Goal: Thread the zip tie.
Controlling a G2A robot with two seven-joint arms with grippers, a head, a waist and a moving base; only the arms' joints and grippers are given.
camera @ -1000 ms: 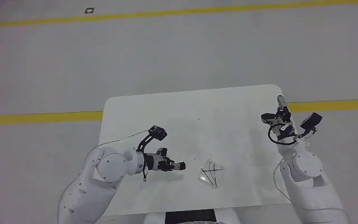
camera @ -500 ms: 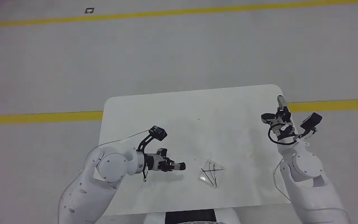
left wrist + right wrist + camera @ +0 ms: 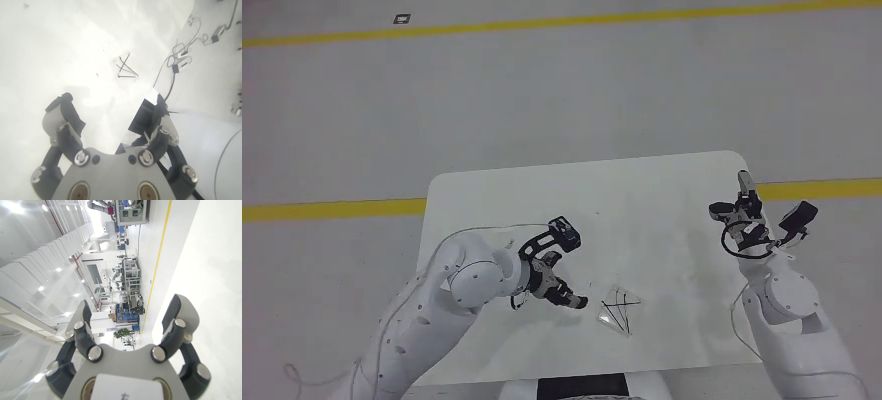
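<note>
1. White table (image 3: 662, 200) w/ rounded corners on a pale grey floor. One yellow floor line (image 3: 332, 210) runs behind it, and a second line (image 3: 542, 22) lies farther off toward 12 o'clock.
2. Top view: zip ties (image 3: 620, 305), thin dark strands crossed in a small heap, lie near the table's 6 o'clock edge. Left gripper (image 3: 577, 300) sits just beside them at their 9 o'clock, not touching.
3. Right gripper (image 3: 742, 185) is at the table's 3 o'clock edge, well apart from the ties.
4. Left wrist view adds detail: left gripper (image 3: 109, 102) has its fingers spread wide, holding nothing. Zip ties (image 3: 125, 67) lie ahead of it on a clear wrapper. Loose cables (image 3: 179, 55) lie past the table edge.
5. Right wrist view: right gripper (image 3: 130, 304) is also spread, holding nothing. It adds the hall: machine racks (image 3: 130, 275), potted plant (image 3: 122, 332), ceiling lights.
</note>
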